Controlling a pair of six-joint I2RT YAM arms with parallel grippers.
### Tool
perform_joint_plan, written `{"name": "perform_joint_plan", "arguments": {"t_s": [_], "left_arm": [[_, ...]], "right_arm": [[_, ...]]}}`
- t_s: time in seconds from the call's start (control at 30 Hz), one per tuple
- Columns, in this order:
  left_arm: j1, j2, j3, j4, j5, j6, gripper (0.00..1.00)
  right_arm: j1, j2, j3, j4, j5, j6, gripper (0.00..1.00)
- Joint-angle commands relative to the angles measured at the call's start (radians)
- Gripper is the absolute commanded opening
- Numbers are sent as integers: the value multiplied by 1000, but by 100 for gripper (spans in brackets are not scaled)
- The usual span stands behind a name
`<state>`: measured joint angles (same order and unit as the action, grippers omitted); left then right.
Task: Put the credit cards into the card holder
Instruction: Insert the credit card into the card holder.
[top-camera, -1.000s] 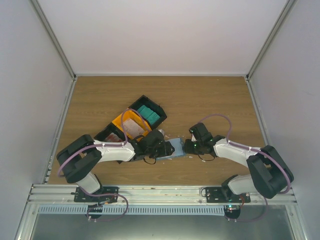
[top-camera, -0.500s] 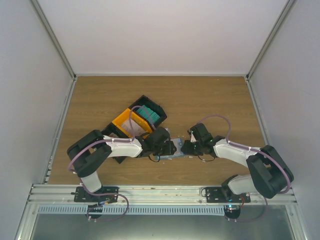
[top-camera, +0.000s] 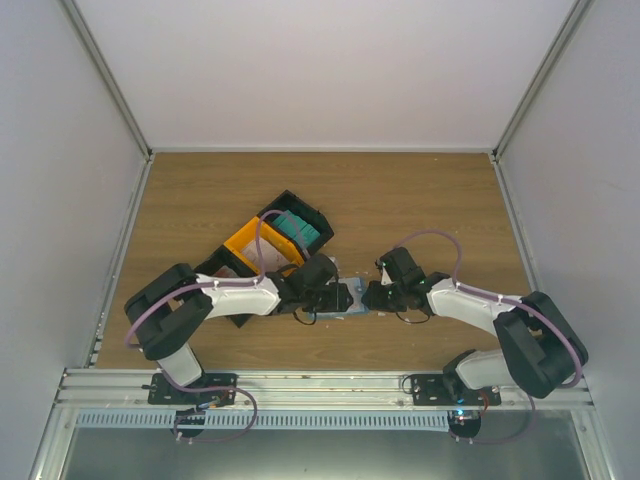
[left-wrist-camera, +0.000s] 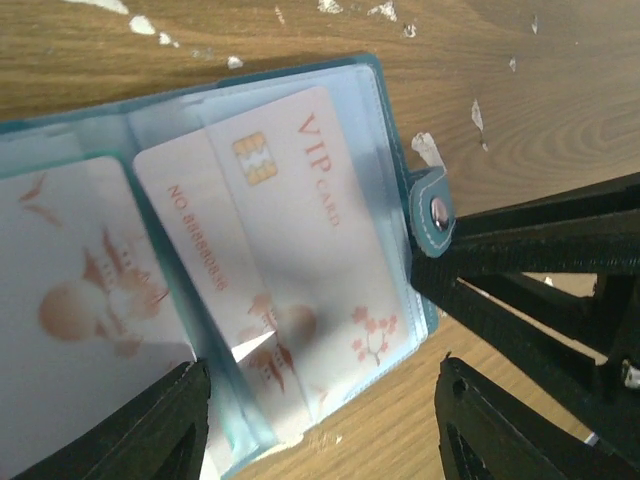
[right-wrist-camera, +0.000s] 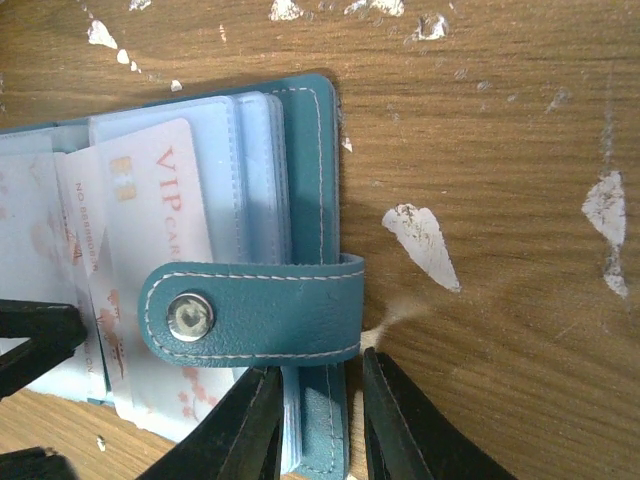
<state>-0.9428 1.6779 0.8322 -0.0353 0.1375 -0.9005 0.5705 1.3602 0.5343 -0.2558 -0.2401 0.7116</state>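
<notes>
The card holder (top-camera: 356, 301) lies open on the wood between the two grippers. A white-and-red VIP credit card (left-wrist-camera: 300, 240) sits in one of the holder's (left-wrist-camera: 390, 150) clear sleeves, overlapping a second card (left-wrist-camera: 185, 250). My left gripper (left-wrist-camera: 325, 430) is open, its fingers astride the holder's near edge and touching nothing. My right gripper (right-wrist-camera: 315, 430) is slightly open, its fingers astride the holder's (right-wrist-camera: 305, 180) right edge, just below the snap tab (right-wrist-camera: 250, 315). Both grippers flank the holder in the top view: left gripper (top-camera: 335, 297), right gripper (top-camera: 372, 296). Teal card holders and whitish credit cards lie in the bin.
The black-and-orange bin (top-camera: 238, 246) stands just behind the left arm, close to its wrist. Small white scraps (right-wrist-camera: 420, 240) dot the wood round the holder. The right gripper's black fingers (left-wrist-camera: 540, 260) reach to the holder's tab (left-wrist-camera: 432, 212) in the left wrist view.
My left gripper moved right over the open holder, then eased back slightly. Its jaws narrowed a little. The right gripper kept its place without moving.
</notes>
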Motion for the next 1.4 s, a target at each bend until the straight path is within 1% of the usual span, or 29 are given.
{"name": "perform_joint_plan", "arguments": {"t_s": [0.0, 0.13, 0.3, 0.53, 0.77, 0.87, 1.0, 1.17, 1.23, 1.37], "left_arm": [[-10, -59, -28, -59, -18, -8, 64], [-7, -69, -32, -64, -41, -8, 62], [-2, -15, 22, -67, -48, 26, 61], [5, 59, 82, -68, -48, 61, 46], [4, 96, 129, -61, -19, 136, 36], [2, 113, 149, -65, -18, 181, 33], [2, 132, 173, -72, -25, 230, 33], [2, 112, 174, -92, -44, 236, 33], [2, 93, 172, -103, -54, 234, 34], [2, 57, 173, -119, -61, 224, 42]], "right_arm": [[7, 5, -30, -84, 34, 9, 24], [8, 5, -30, -82, 32, 6, 24], [8, 9, -30, -73, 20, -4, 24], [8, 17, -33, -63, 2, -12, 24], [8, 23, -30, -59, -3, -19, 24], [8, 27, -25, -57, -3, -21, 24], [8, 20, -21, -66, 12, -16, 24], [8, -30, -3, -133, 85, 3, 24], [7, -60, 6, -165, 117, 10, 27], [8, -98, 22, -195, 120, 7, 37]]}}
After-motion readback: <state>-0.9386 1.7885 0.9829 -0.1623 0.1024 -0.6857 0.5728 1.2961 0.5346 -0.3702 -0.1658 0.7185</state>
